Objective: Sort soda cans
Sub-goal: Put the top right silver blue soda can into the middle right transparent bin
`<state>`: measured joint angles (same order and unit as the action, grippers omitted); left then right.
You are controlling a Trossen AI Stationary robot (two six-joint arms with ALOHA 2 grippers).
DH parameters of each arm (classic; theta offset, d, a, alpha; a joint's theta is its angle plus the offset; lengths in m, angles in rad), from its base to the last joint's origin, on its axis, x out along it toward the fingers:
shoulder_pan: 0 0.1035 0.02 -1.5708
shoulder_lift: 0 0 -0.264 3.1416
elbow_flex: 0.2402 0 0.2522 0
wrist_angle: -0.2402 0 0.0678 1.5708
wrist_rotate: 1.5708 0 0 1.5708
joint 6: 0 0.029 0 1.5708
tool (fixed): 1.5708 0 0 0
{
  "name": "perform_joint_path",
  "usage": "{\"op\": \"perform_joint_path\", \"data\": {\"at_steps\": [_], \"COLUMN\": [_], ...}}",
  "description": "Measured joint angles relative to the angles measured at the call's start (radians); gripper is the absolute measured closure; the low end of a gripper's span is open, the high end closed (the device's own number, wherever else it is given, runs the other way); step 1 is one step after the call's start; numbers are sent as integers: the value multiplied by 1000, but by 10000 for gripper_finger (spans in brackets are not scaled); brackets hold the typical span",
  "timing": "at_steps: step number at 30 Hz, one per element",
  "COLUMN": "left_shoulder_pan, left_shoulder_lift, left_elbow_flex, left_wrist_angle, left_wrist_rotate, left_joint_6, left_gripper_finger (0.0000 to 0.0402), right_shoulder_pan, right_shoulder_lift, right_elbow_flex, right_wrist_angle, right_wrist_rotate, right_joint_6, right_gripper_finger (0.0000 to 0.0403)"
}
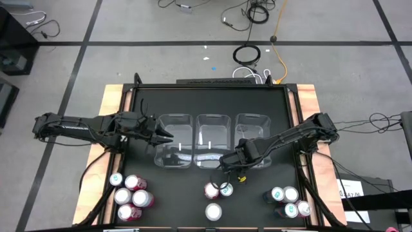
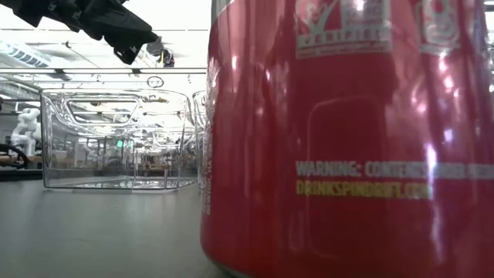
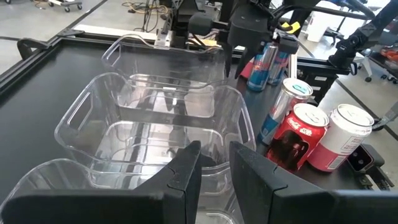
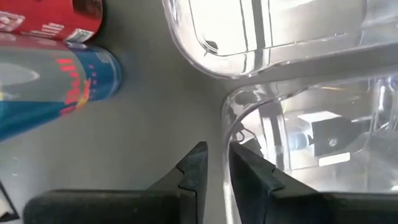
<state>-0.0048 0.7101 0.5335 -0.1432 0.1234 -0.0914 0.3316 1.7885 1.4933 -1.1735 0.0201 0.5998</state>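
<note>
Soda cans stand upright on the black table in three groups: several at the near left (image 1: 131, 195), three near the middle (image 1: 216, 193), several at the near right (image 1: 288, 201). The middle group holds a red can (image 3: 297, 135), a blue-and-silver can (image 3: 283, 106) and a white can (image 3: 346, 138). My right gripper (image 1: 226, 167) (image 4: 217, 154) hangs slightly open and pointing down, above the table, between the bins' near rims and the middle group. It holds nothing. My left gripper (image 1: 168, 135) (image 3: 215, 150) stands slightly open over the left bin (image 1: 175, 140), holding nothing.
Three clear plastic bins stand side by side mid-table, the middle bin (image 1: 214, 138) and right bin (image 1: 252, 136) beside the left one. In the low view a red can (image 2: 347, 139) stands close and hides the right half. The raised table frame (image 1: 293, 103) runs around the black top.
</note>
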Motion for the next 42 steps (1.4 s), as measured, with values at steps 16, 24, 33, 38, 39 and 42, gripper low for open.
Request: {"op": "perform_joint_path", "data": {"at_steps": [16,24,33,38,39,42], "left_shoulder_pan": [0,0,0,0,0,0], "left_shoulder_lift": [0,0,0,0,0,0], "left_elbow_flex": [0,0,0,0,0,0], "left_wrist_angle": [4,3,4,4,4,4], "left_wrist_rotate": [-8,-8,-8,-8,-8,-8], "left_joint_6": [-1,-7,-8,-8,-8,-8], "left_gripper_finger": [308,308,308,308,308,308], "right_shoulder_pan": [86,242,486,580,594,627], "right_shoulder_lift": [-8,-159,-291,-288,-287,-287], "right_elbow_flex": [220,217,91,38,35,33], "right_wrist_angle": [-199,-296,-297,-296,-296,-297], "right_wrist_rotate": [136,447,599,470,451,397], "right_joint_6": [233,454,906,1032,1047,1115], "right_gripper_finger": [343,343,343,343,343,343]}}
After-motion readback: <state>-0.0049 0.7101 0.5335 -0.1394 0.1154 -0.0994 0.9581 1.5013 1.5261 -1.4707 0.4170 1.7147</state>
